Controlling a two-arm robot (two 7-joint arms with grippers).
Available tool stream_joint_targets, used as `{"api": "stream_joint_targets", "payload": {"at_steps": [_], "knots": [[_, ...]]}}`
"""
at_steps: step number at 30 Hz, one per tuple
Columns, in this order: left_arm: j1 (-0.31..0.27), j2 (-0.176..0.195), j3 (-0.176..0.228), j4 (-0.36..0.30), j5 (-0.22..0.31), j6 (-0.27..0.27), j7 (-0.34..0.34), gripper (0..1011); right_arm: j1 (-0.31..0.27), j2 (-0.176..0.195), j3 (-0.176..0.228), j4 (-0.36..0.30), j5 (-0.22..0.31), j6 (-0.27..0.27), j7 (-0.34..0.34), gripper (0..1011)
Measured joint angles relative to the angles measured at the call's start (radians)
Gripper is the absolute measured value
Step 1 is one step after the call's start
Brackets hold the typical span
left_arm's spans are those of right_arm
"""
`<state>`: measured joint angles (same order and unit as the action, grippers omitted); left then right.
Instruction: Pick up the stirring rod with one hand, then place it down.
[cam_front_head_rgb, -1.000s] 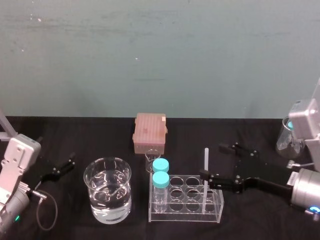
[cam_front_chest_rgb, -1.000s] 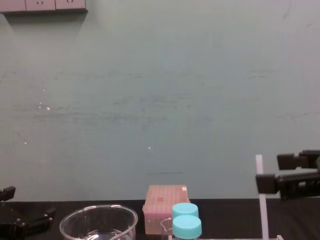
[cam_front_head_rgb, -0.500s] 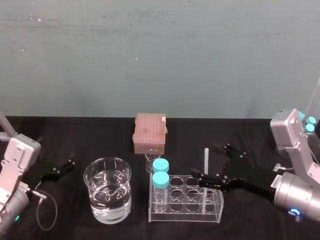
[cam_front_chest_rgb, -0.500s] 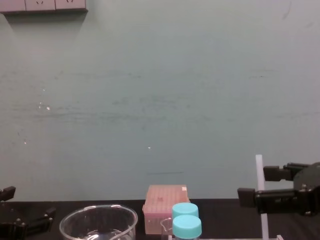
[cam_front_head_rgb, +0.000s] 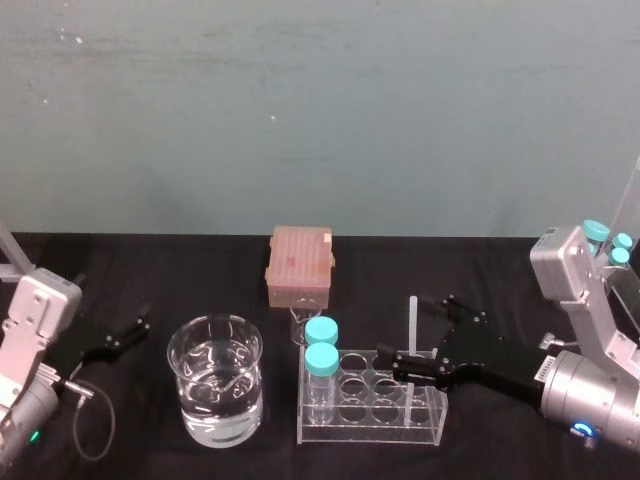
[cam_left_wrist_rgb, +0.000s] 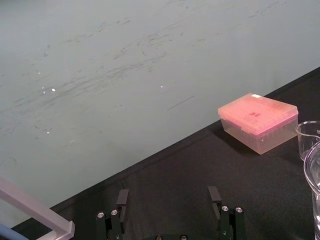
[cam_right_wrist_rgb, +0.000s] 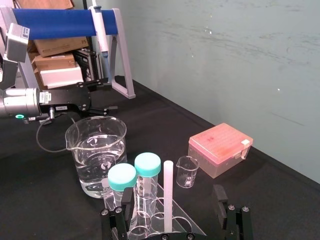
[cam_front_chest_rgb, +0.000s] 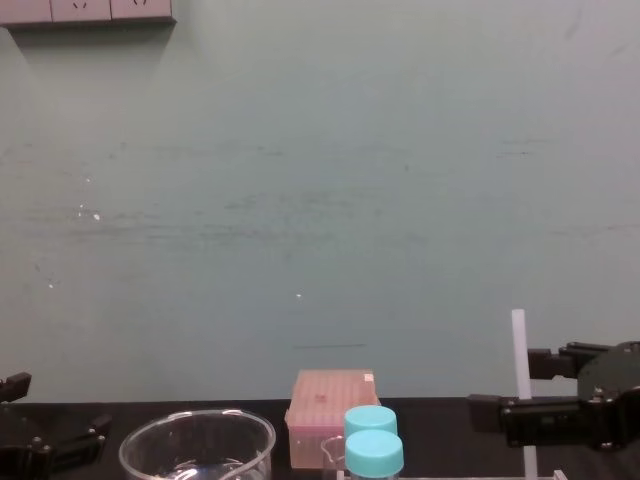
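You have the stirring rod (cam_front_head_rgb: 410, 322) standing upright in the clear rack (cam_front_head_rgb: 372, 432), in a hole at the rack's 3 o'clock end, with its lower end down inside the rack. It is a thin, straight, white rod with a blunt top that rises well above the two teal-capped bottles (cam_front_head_rgb: 321, 352) at the rack's 9 o'clock end. From the right wrist view it stands between the spread fingers of the right claw (cam_right_wrist_rgb: 171, 195), neither finger visibly touching it.
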<state>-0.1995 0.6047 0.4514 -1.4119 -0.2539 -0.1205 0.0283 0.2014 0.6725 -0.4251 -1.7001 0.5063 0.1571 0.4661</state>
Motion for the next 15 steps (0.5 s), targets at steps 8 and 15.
{"api": "stream_joint_targets", "payload": {"at_steps": [8, 15], "knots": [[0.0, 0.0, 0.0, 0.0, 0.0, 0.0, 0.0, 1005, -0.011, -0.01, 0.015, 0.001, -0.007, 0.011, 0.005, 1003], [0.0, 0.0, 0.0, 0.0, 0.0, 0.0, 0.0, 1005, -0.02, -0.016, 0.025, -0.003, -0.003, 0.023, 0.006, 1003]]}}
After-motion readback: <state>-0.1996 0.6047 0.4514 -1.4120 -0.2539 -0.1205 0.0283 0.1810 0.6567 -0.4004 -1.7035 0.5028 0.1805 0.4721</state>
